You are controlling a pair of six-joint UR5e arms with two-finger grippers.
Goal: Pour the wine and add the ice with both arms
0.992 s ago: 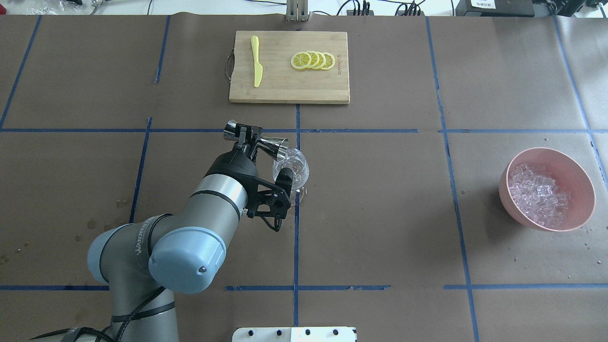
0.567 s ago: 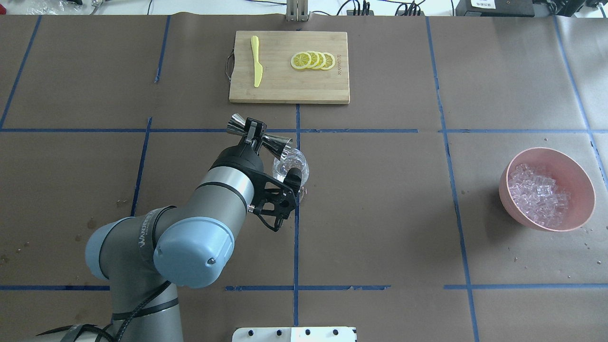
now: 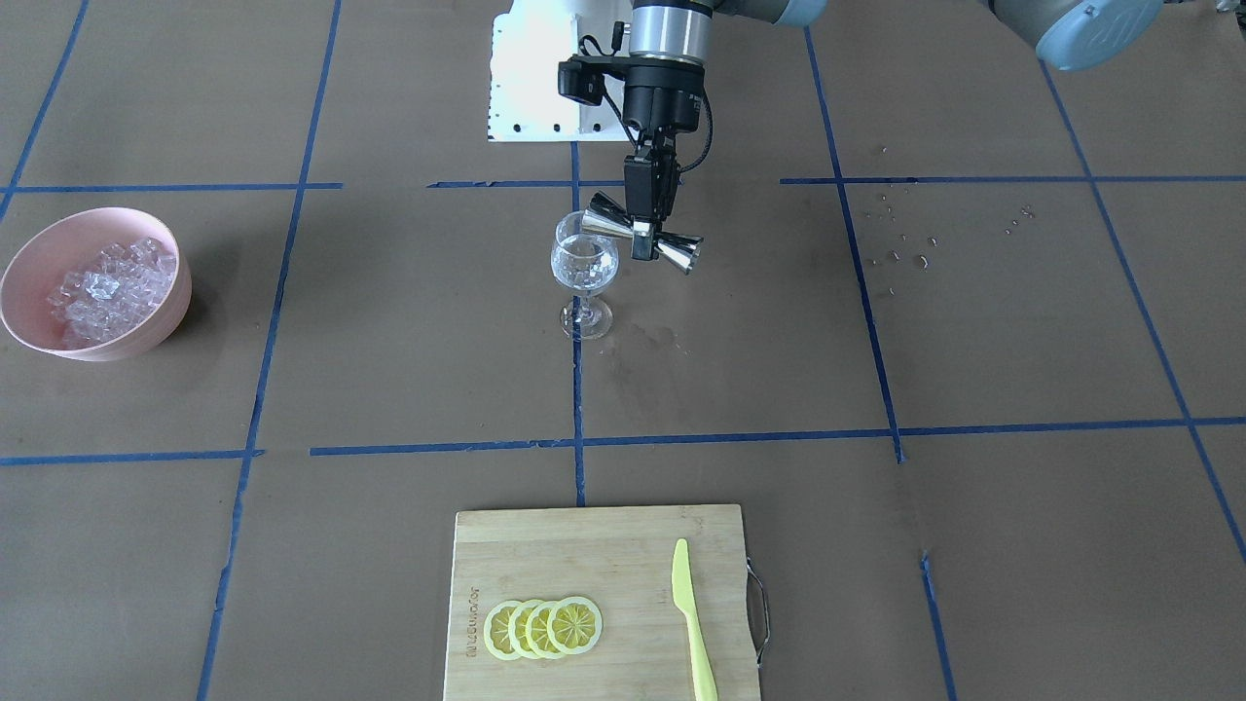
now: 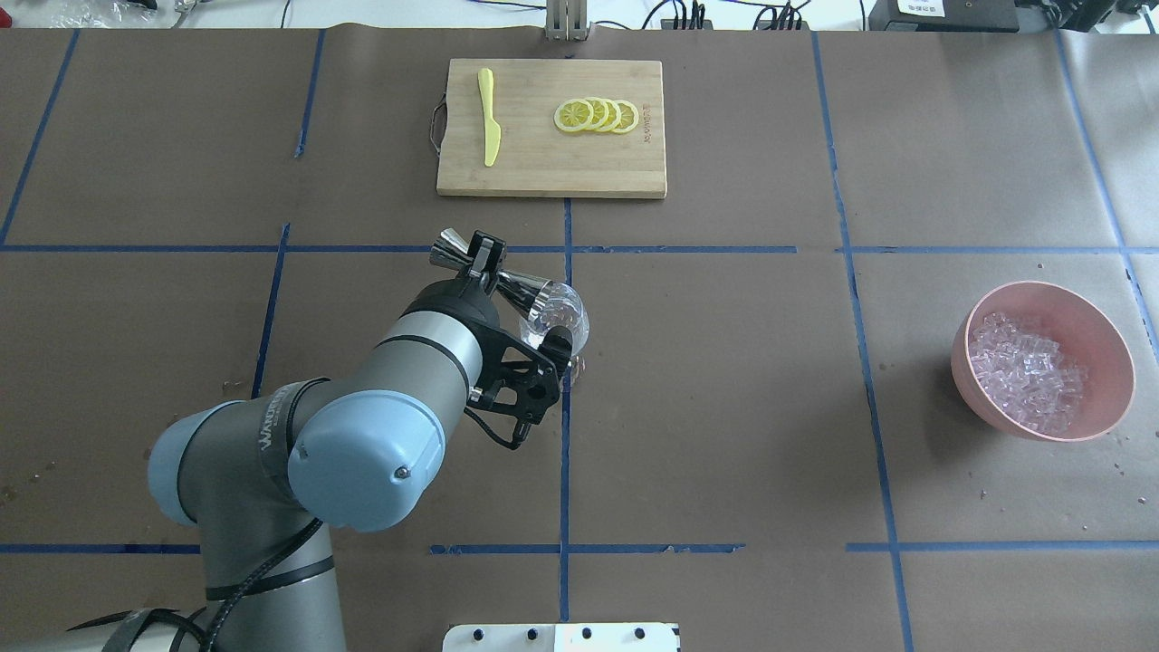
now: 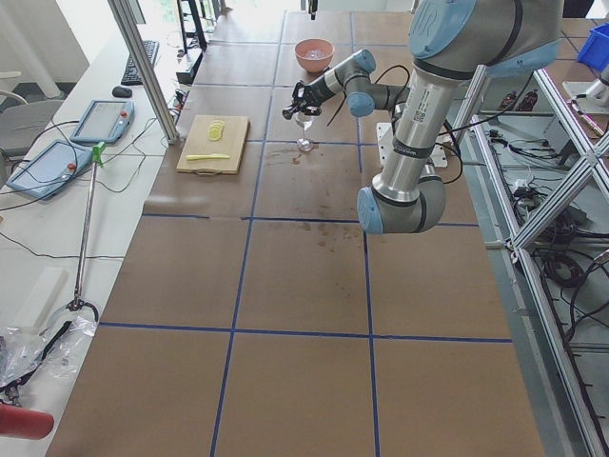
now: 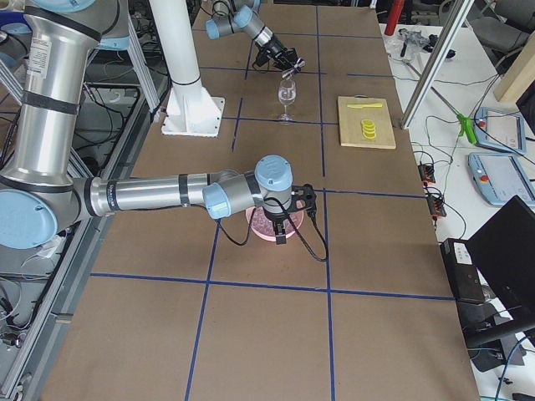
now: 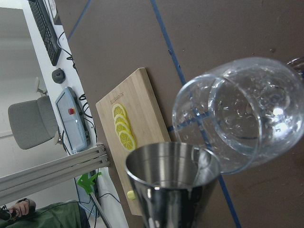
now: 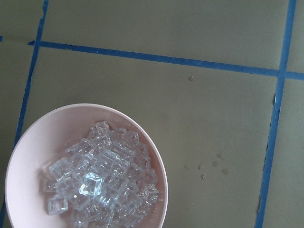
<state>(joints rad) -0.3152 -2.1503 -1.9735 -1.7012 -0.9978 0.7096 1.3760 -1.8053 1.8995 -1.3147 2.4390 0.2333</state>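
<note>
My left gripper point(image 4: 486, 260) is shut on a steel double-ended jigger point(image 4: 507, 276) and holds it tilted, mouth down over the rim of a clear wine glass point(image 4: 563, 319). The front view shows the gripper point(image 3: 642, 237), the jigger point(image 3: 672, 248) and the upright glass point(image 3: 584, 265). In the left wrist view the jigger's mouth point(image 7: 173, 183) meets the glass point(image 7: 242, 114), which is wet inside; I cannot tell the wine's level. Ice point(image 4: 1023, 371) fills a pink bowl point(image 4: 962, 367) at the right. My right gripper point(image 6: 279, 230) hangs over that bowl; I cannot tell its state. Its wrist view shows ice point(image 8: 99, 175).
A wooden cutting board point(image 4: 543, 172) with lemon slices point(image 4: 598, 115) and a yellow knife point(image 4: 489, 118) lies at the far side. Water drops point(image 3: 900, 243) spot the brown paper on the robot's left. The white pedestal base point(image 3: 531, 78) stands at the robot's edge.
The left arm has tipped the jigger further, so its mouth has dropped lower onto the glass rim. The left elbow has swung slightly left. The bowl and the board have not moved.
</note>
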